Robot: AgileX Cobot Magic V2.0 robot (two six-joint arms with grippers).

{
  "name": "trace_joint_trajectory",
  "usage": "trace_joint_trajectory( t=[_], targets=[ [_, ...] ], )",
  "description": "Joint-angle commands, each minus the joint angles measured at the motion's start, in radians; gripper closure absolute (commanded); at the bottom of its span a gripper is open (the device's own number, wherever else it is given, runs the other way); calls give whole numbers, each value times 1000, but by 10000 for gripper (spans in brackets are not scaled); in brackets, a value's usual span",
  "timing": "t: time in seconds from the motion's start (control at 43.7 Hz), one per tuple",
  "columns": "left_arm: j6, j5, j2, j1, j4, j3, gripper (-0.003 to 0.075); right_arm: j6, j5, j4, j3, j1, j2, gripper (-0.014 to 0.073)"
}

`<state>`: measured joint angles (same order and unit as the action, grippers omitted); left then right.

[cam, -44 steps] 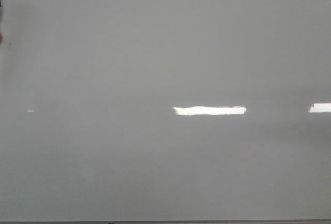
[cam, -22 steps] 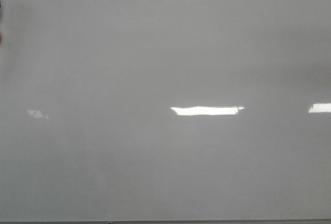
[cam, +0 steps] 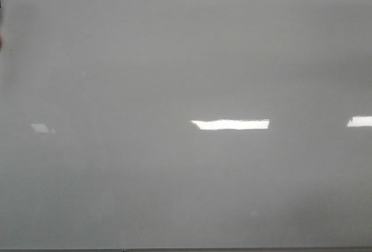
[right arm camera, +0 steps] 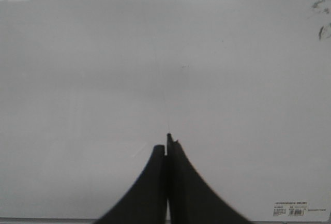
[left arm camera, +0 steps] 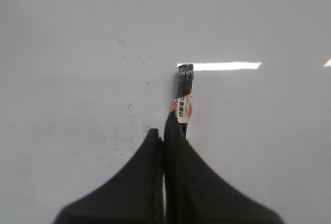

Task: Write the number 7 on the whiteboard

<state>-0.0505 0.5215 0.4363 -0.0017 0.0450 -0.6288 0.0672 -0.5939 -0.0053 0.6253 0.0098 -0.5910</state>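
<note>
A: Start close in. What does the left wrist view give that the front view lacks?

B: The left gripper (left arm camera: 164, 131) itself. Its two dark fingers are pressed together with nothing between them, and a marker (left arm camera: 183, 100) is in view beyond their tips; the front view shows no gripper at all.

A: Which way does the marker run?

B: Its long axis continues the line of the fingers, straight out from their tips, leaning only slightly. A pale label with a red patch sits near the fingers and a black end with light lettering is farthest out, over the whiteboard (left arm camera: 67, 43). I cannot tell whether that end touches the surface.

A: And the right wrist view?

B: The right gripper (right arm camera: 166, 146) is closed, fingers meeting with nothing between them that I can see. Beyond it lies bare whiteboard (right arm camera: 77, 79), a small printed sticker (right arm camera: 292, 208) near one corner, and dark smudges (right arm camera: 321, 6) at the far edge.

A: Any number 7?

B: None visible in any view. The left wrist view shows only faint specks (left arm camera: 126, 110) beside the marker.

A: The front view, then?

B: Only the pale grey whiteboard (cam: 174, 60) with its bright light reflections (cam: 231, 124), and a thin dark edge (cam: 186, 249) along the near side.
</note>
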Motion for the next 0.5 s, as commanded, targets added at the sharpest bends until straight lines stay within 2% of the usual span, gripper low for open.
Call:
trace_joint_trajectory(
  t=[0.0,0.252,0.344,0.412,0.481],
  targets=[
    [2,-76,42,1,9,-25,741,-2,54,-12,38,7,-44,662],
    [2,-47,89,-19,31,-21,741,-40,18,-15,38,121,-65,661],
    [2,-33,105,-48,31,-21,740,-40,18,-19,38,130,-65,652],
    [2,-22,122,-61,31,-21,720,-40,19,-19,38,130,-65,607],
    [2,-18,143,-66,31,-21,640,-40,19,-19,38,130,-65,499]
  ],
)
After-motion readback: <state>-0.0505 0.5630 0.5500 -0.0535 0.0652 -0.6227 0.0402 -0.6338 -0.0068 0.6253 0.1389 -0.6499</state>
